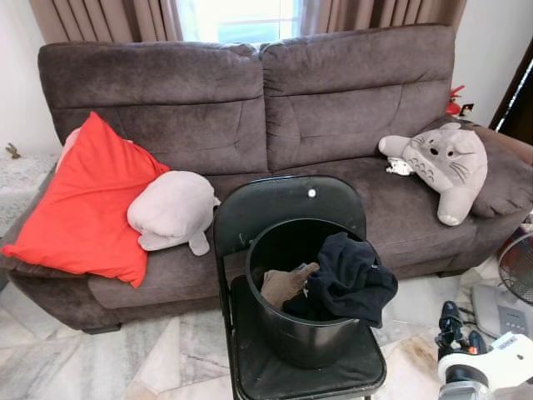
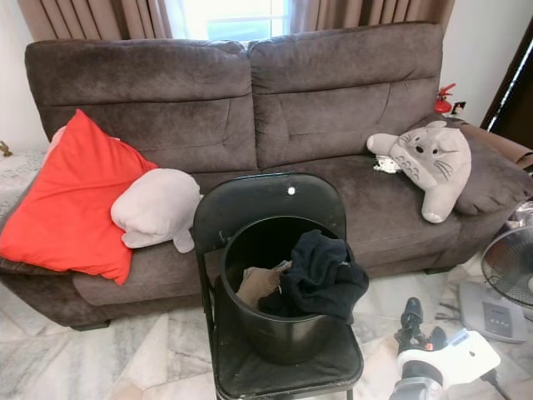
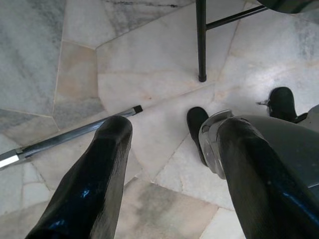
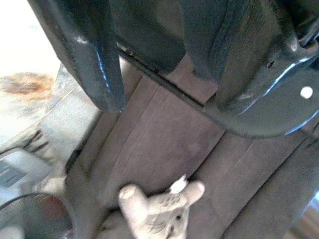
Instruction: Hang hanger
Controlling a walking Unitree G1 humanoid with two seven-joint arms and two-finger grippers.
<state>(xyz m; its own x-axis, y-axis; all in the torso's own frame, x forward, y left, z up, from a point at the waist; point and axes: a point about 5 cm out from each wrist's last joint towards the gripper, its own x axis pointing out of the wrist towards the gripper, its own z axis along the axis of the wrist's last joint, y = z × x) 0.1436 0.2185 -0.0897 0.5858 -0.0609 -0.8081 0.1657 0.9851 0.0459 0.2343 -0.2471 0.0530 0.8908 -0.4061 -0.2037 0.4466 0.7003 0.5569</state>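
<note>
Near centre, on chair: black bucket of clothes | right gripper low right, spread unclear | left gripper wide, empty | no hanger spotted; locate first.

eyes: high, facing sofa, chair near | wrists: left floorward; right close toward sofa

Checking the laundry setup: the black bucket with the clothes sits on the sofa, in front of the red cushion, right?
Not quite. The black bucket with the clothes sits on a black chair in front of the sofa, not on the sofa; the red cushion lies on the sofa, off to the robot's left. The left eye view shows it.
</note>
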